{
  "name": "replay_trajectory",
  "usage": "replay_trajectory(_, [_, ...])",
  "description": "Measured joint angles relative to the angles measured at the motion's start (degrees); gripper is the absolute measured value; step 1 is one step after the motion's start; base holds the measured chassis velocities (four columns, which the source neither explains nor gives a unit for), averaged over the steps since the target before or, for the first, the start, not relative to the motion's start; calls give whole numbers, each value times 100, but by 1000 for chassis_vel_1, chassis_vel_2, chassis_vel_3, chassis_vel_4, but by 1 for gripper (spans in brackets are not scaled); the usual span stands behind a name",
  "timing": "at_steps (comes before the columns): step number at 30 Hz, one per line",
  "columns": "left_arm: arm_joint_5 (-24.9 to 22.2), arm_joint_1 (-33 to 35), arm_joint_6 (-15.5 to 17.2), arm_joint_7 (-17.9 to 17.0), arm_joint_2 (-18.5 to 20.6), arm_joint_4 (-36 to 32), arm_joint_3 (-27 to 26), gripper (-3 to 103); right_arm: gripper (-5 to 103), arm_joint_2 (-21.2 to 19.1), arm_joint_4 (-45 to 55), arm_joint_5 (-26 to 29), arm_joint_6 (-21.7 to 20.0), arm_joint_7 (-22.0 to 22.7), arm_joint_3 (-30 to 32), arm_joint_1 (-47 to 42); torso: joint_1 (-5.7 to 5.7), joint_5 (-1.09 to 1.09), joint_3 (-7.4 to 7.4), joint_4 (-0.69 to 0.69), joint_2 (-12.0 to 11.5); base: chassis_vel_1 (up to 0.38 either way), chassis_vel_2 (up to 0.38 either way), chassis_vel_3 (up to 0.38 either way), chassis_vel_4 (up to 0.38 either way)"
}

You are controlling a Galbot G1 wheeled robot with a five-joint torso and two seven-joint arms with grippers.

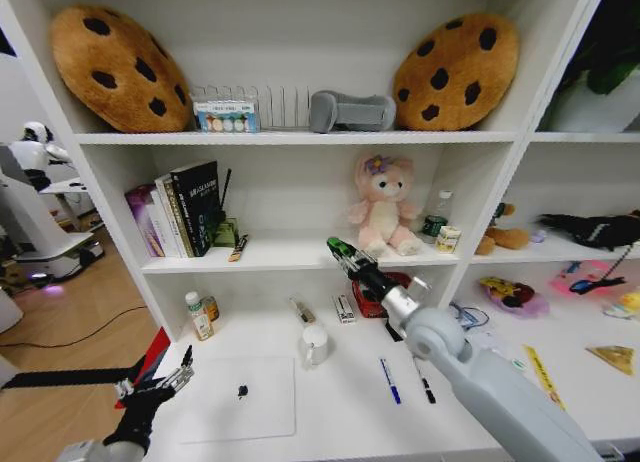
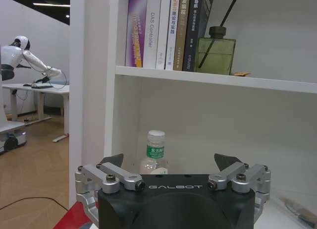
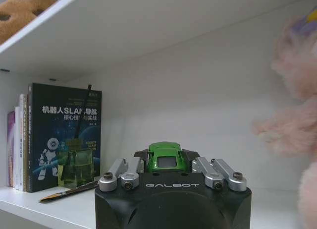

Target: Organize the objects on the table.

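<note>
My right gripper reaches up to the middle shelf, just left of the pink plush. It is shut on the tiny green toy car, which sits between its fingers above the shelf board. Low at the table's left corner, my left gripper hangs open with nothing in it, its fingers spread wide. On the white table lie the silver laptop, a blue pen, a black pen and a yellow ruler. A small green-labelled bottle stands on the shelf right of the plush.
Books and a green diffuser bottle stand at the shelf's left end, the pink plush at its right. A white mug, a small bottle and a red object sit at the table's back. Cookie cushions fill the top shelf.
</note>
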Motion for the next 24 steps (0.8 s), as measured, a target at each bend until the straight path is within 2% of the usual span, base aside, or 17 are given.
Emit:
replay_trajectory(1, [0,0,0,0,0,0,0,100,36,0,0,0,0,0,0,0,0,0,0,0,0,0,0,0,0])
replay_trajectory(6, [16,-21,10,-7,-36,47,20,100,36,368,-792,84,-173,189,-826,808,0,0,0,-1,0,0,0,0,0])
replay_trajectory(9, [13,-13,1,-1,-39,71,13,100,36,488,-1026,134,-262,273,-1025,1033,0,0,0,-2,0,0,0,0,0])
replay_trajectory(17, [-10,-43,-3,1,26,111,38,100,36,578,-1155,342,-523,593,-1174,1349,0,0,-1,-3,0,0,0,0,0])
replay_trajectory(19, [-13,-52,-2,1,38,114,46,100,33,572,-1137,369,-562,616,-1174,1366,0,0,-1,-3,0,0,0,0,0])
replay_trajectory(21, [-17,-63,-1,-3,47,115,52,100,37,567,-1125,374,-583,629,-1174,1370,0,0,-1,-2,0,0,0,0,0])
replay_trajectory(23, [-21,-72,7,-17,54,115,68,100,49,558,-1078,379,-637,709,-1170,1317,0,0,-1,-2,0,0,0,0,0])
replay_trajectory(24, [-21,-72,7,-17,54,115,68,100,49,558,-1078,379,-637,709,-1170,1317,0,0,-1,-2,0,0,0,0,0])
